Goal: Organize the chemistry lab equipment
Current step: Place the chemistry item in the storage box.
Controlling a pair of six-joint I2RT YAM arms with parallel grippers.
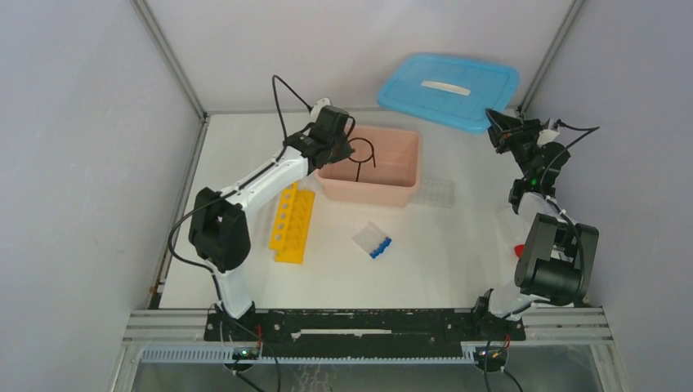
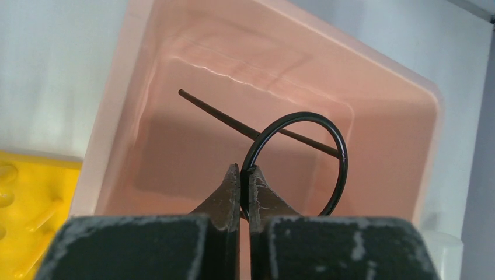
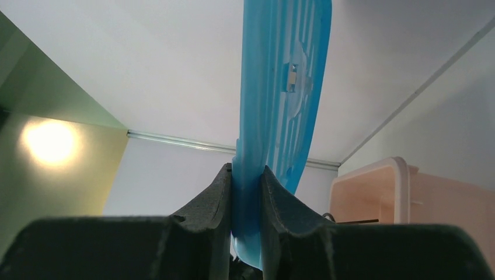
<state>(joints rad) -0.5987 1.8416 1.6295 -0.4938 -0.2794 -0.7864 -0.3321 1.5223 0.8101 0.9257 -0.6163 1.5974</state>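
1. The left gripper (image 2: 245, 175) is clenched on the rim of the black wire ring (image 2: 303, 114), holding it over the inside of the pink bin (image 2: 373, 76); the ring's handle slants across the bin.
2. The right gripper (image 3: 246, 175) is pinched on the edge of the blue lid (image 3: 280, 87), which is raised at the far right.
3. The yellow rack (image 1: 292, 222) lies on the table (image 1: 458, 261), left of the bin.
4. The blue-capped tubes (image 1: 374, 242) lie clustered in front of the bin, apart from the rack.
5. The clear tray (image 1: 433, 193) sits just beside the bin's right near corner.
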